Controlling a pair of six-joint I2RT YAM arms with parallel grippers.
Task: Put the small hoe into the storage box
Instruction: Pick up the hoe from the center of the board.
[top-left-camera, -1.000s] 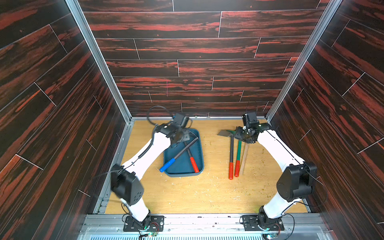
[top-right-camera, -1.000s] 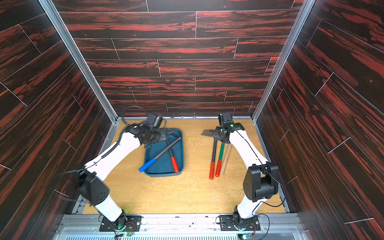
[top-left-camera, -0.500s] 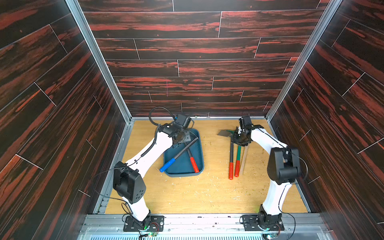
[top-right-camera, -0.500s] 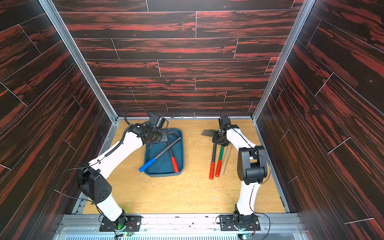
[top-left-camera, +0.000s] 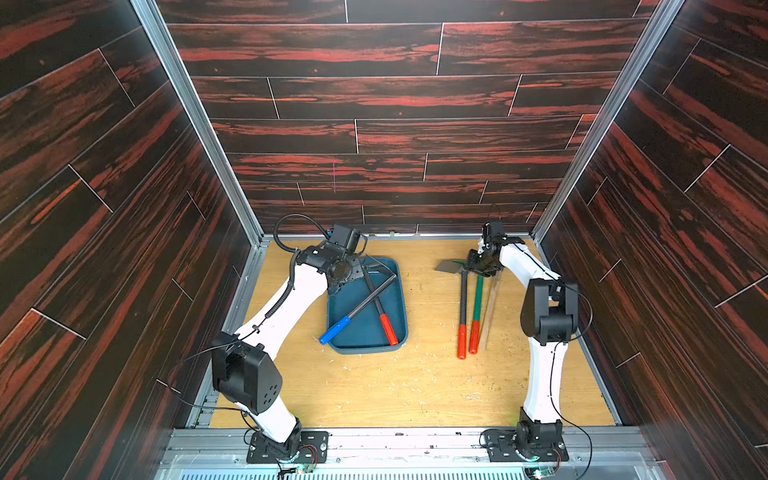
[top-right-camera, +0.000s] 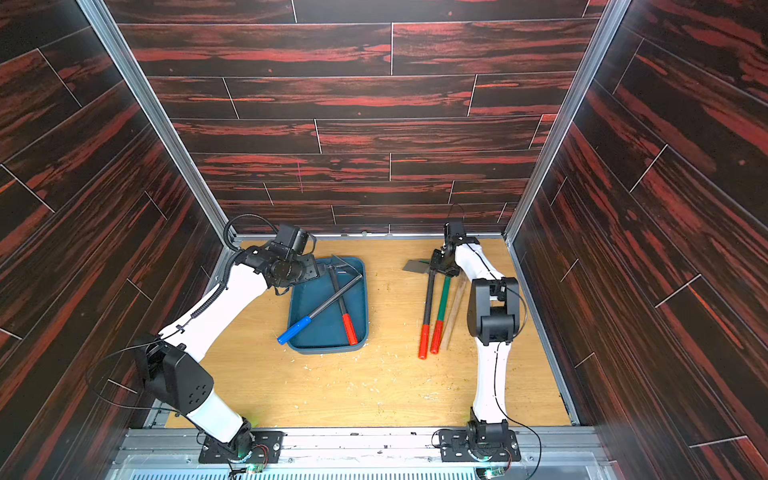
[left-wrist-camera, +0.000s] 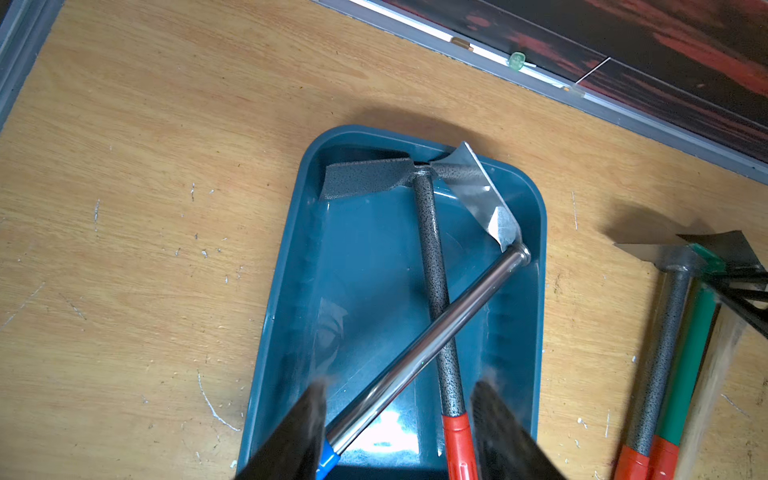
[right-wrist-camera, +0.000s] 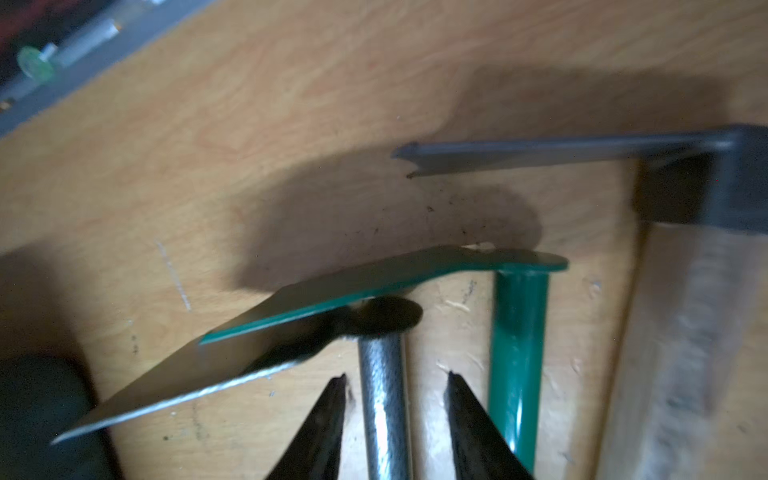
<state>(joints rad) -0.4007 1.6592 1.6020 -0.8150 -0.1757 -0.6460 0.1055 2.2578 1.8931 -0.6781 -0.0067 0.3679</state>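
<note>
Small hoe (top-left-camera: 462, 299) (speckled grey shaft, red grip) is seen flat on the table (top-left-camera: 374, 395), well apart from the storage box (top-left-camera: 365, 351), outside it on the right arm's side. Its shaft is straddled just below the head by the right gripper (right-wrist-camera: 397, 376). The fingers (right-wrist-camera: 328, 411) are spread, with a gap left on each side, so nothing is grasped.

The green-shaft hoe (top-left-camera: 478, 299) is laid just beside it and parallel, its green blade overlapping the small hoe's head in the right wrist view. The wooden-handled hoe (top-left-camera: 492, 303) is laid next to that.

In the storage box a blue-grip hoe (left-wrist-camera: 486, 286) is crossed over a red-grip hoe (left-wrist-camera: 428, 232). The blue grip is hung over the left rim in both top views. The left gripper (left-wrist-camera: 399, 384) is held above the box, released, with nothing between its fingers.
</note>
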